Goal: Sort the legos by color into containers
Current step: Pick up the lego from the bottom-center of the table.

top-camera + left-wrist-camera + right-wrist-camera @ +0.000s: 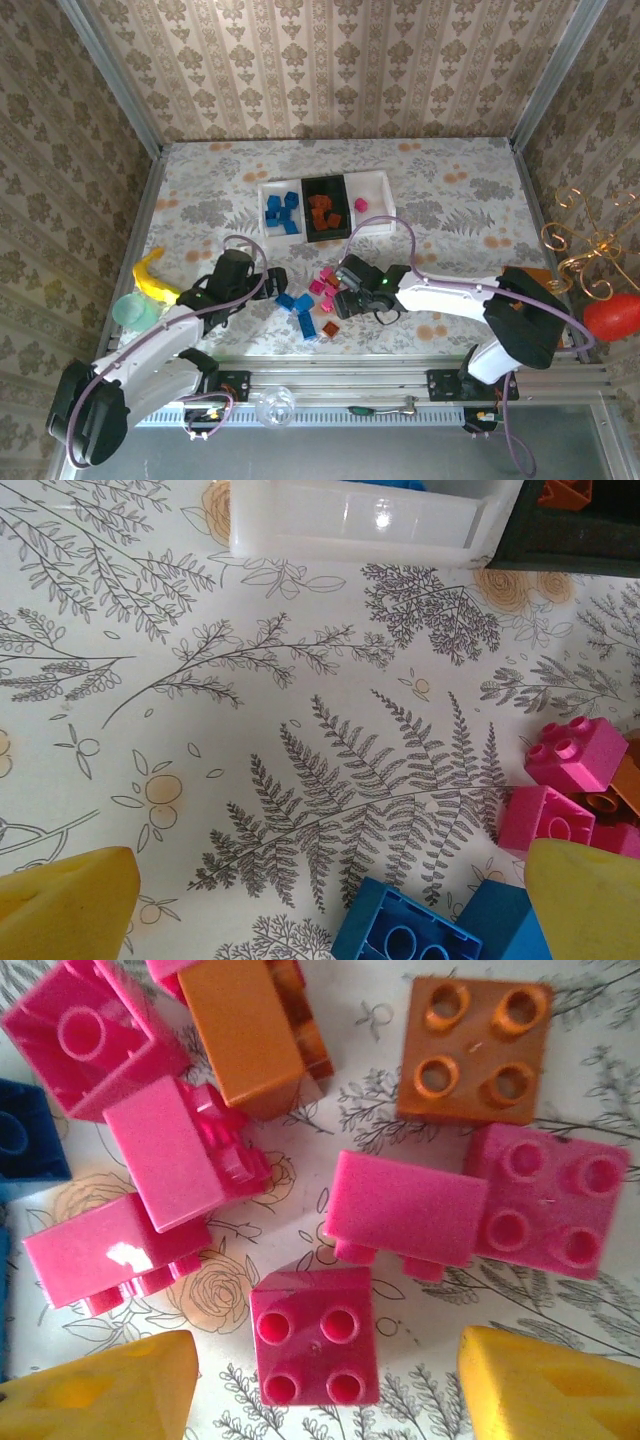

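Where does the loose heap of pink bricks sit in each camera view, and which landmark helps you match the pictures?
Top external: the pink bricks lie mid-table, nearer the arms than the trays.
Left wrist: they sit at the right edge.
Right wrist: they spread across the middle.
Shared landmark: the blue bricks beside the heap.

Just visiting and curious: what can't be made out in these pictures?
- Left wrist view: top edge cuts off the white plastic tray; its wall hides most contents.
- Right wrist view: left edge cuts off a blue plastic brick.
- Top view: the sorted blue bricks are too small to count.
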You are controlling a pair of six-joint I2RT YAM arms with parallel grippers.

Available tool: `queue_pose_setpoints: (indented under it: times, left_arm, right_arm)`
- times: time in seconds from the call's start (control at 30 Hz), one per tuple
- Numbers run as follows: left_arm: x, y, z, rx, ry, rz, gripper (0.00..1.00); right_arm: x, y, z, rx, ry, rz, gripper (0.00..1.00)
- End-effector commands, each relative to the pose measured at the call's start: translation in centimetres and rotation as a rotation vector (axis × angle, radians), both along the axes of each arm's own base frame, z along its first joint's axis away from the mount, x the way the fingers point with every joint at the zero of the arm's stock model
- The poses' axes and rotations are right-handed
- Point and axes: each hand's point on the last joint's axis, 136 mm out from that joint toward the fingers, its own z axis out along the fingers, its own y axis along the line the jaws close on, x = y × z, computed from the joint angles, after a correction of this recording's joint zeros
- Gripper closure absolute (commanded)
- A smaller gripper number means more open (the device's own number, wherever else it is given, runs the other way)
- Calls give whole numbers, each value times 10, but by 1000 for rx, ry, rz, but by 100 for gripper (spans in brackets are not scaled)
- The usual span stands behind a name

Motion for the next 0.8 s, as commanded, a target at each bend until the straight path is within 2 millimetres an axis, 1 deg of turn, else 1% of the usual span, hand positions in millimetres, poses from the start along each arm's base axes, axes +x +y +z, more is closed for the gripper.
queue_pose_setpoints:
  times: [0.0, 0.17, 0.23, 0.33, 0.43, 0.53, 0.6, 0.67, 0.7, 0.77]
  left_arm:
    - [0, -2, -1, -25, 5, 4, 0]
    - [-3, 3, 1, -25, -7, 10, 0]
    - [-4, 4, 2, -27, -12, 13, 0]
    - [-3, 4, 4, -28, -17, 14, 0]
    - [-2, 3, 3, -26, -14, 10, 0]
    - [-1, 2, 5, -30, -16, 7, 0]
    - [0, 1, 5, -32, -18, 5, 0]
    - [0, 1, 5, -33, -19, 5, 0]
    - [0, 1, 5, -33, -17, 6, 0]
    - [0, 0, 6, -39, -19, 3, 0]
  right_arm:
    - [2, 6, -11, -34, 9, 5, 32]
    - [3, 6, -22, -88, 15, 18, 41]
    - [2, 6, -22, -90, 16, 22, 48]
    - [2, 7, -14, -67, 0, 28, 61]
    - [3, 12, 6, -10, -35, 50, 68]
    - [8, 15, 37, 49, -95, 64, 71]
    - [16, 15, 60, 90, -142, 56, 72]
    - [34, 10, 83, 132, -189, 22, 72]
    - [44, 7, 90, 146, -203, 1, 73]
    - [72, -2, 109, 192, -246, -63, 73]
